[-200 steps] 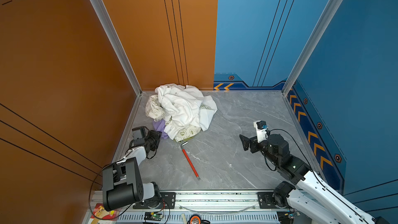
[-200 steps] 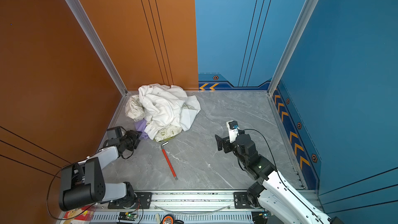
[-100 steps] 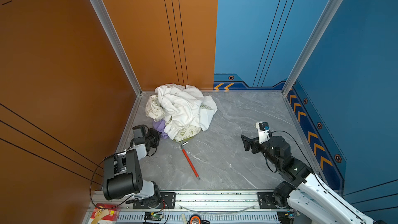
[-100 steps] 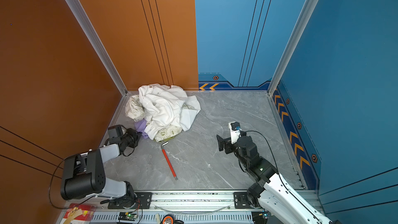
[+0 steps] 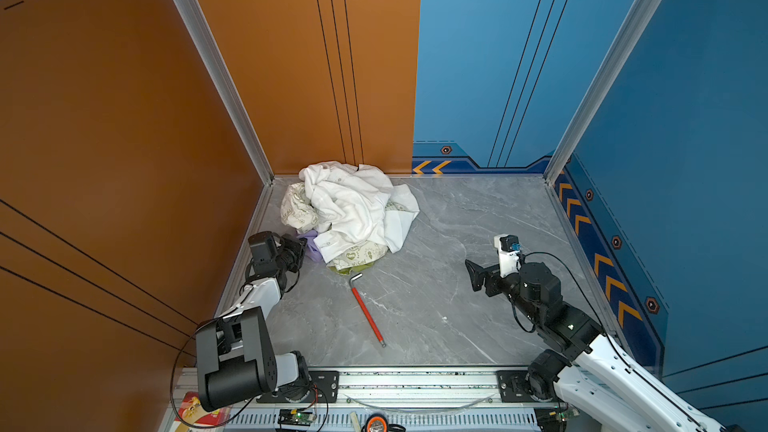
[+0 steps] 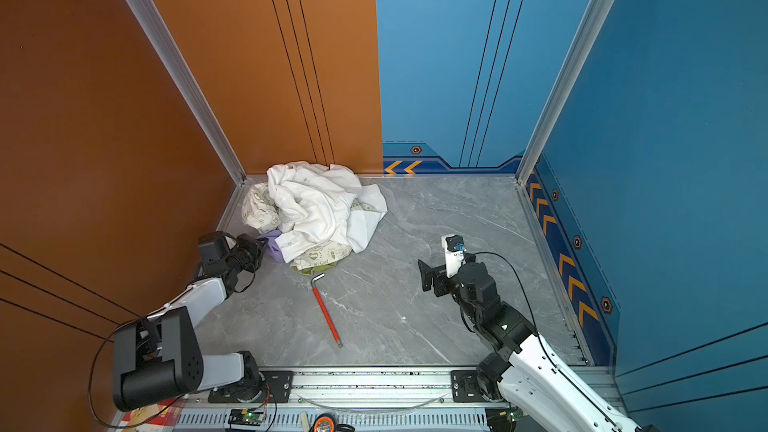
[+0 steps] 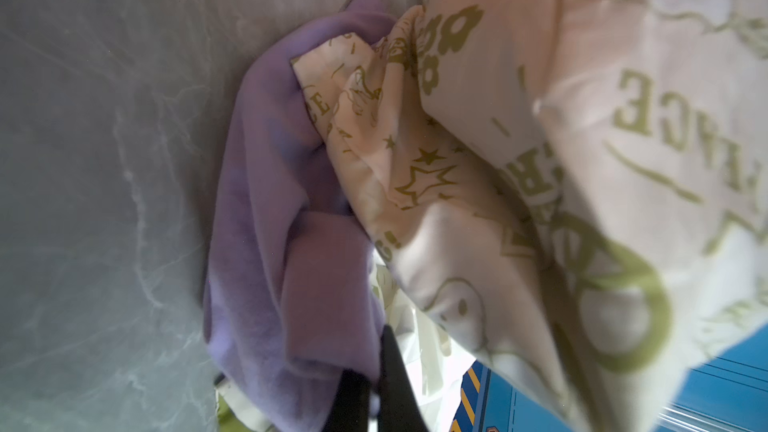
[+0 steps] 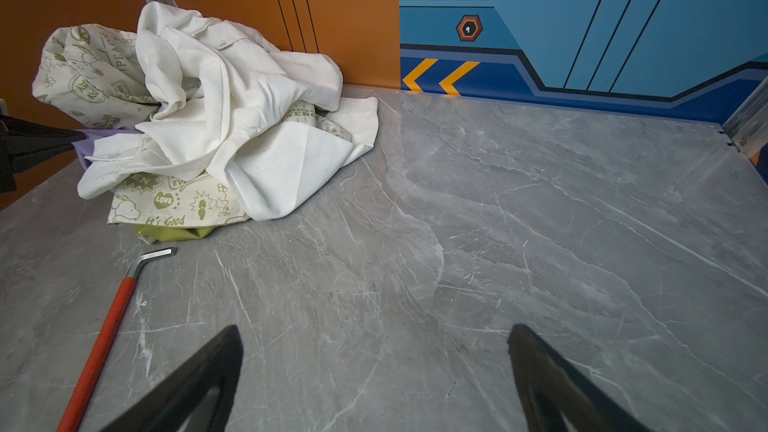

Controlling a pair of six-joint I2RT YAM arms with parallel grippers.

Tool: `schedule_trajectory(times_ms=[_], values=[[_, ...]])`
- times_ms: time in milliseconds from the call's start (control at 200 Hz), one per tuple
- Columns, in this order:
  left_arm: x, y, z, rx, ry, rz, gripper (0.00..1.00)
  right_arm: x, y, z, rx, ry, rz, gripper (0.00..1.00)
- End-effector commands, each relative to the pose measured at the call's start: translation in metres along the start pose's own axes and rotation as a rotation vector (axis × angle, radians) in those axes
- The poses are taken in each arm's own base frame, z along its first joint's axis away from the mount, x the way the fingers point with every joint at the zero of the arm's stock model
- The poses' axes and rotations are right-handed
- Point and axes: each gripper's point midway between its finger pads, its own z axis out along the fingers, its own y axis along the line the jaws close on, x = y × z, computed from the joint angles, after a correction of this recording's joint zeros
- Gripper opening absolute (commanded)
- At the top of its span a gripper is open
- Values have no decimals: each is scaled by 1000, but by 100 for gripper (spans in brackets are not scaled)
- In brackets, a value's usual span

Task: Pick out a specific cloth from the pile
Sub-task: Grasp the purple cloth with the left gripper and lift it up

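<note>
At the edge of the pile (image 5: 353, 209), the left gripper (image 5: 302, 243) has just clamped onto the cloth (image 7: 266, 201), ready to pull it free.

Grey marble tabletop (image 5: 457, 305), pile (image 5: 353, 209), red-handled wrench (image 5: 367, 311)

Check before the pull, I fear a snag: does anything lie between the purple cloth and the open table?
The left tool is shut on an edge of the purple cloth. The white shirt and printed cloth lie over the rest; a red-handled key lies on the table beside them.
</note>
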Motion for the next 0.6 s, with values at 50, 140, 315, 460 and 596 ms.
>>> schedule_trajectory(times_ms=[50, 140, 315, 460, 596], values=[[-8, -48, -11, 113, -18, 75, 0, -1, -1, 0, 11, -12, 19, 100], [-13, -62, -16, 135, -33, 93, 0, 0, -2, 0, 13, -10, 21, 100], [-21, -91, -28, 173, -66, 118, 0, 1, -2, 0, 12, -6, 24, 100], [-27, -116, -40, 212, -91, 140, 0, 3, -2, 1, 14, -2, 23, 100], [-32, -137, -52, 243, -116, 161, 0, 4, -2, 2, 14, 0, 23, 100]])
